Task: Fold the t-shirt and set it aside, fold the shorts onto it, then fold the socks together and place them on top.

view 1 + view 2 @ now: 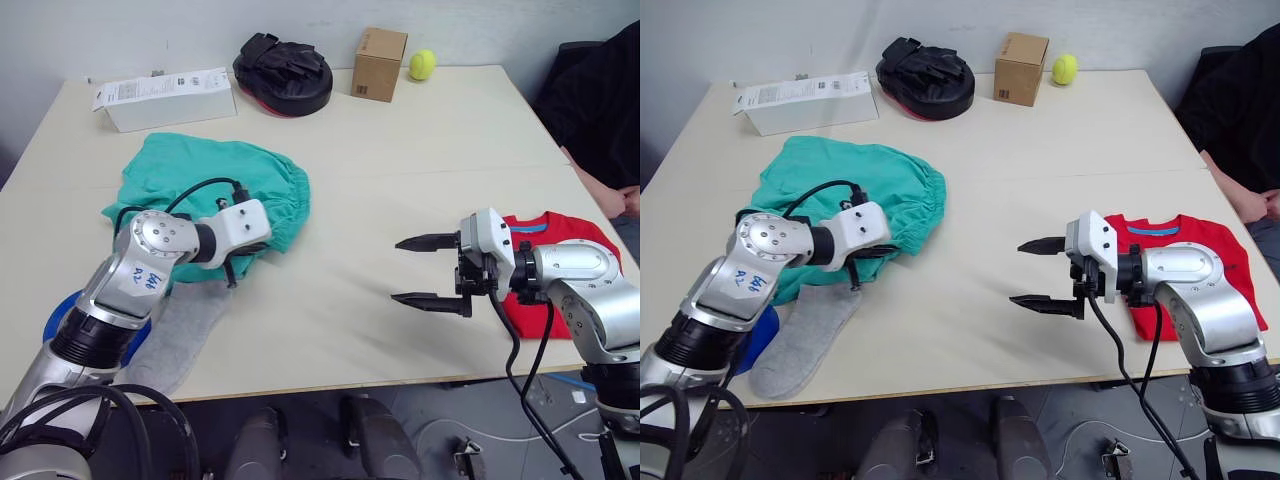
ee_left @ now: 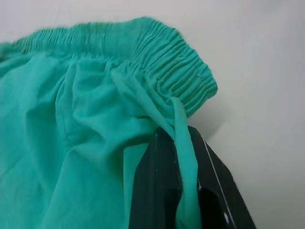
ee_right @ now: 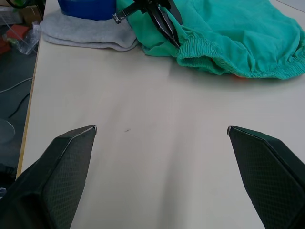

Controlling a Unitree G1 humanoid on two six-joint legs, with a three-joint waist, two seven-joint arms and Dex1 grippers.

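While the t-shirt [image 1: 1200,262] lies set aside near the table's [image 1: 400,150] right edge, the left gripper [image 1: 862,268] pinches the shorts' [image 1: 215,190] gathered hem toward the left edge, probably to fold them, and the right gripper [image 1: 425,271] hovers with fingers spread.

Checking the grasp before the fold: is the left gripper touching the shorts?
Touching. Left wrist view shows the shorts fabric draped over the left gripper finger.
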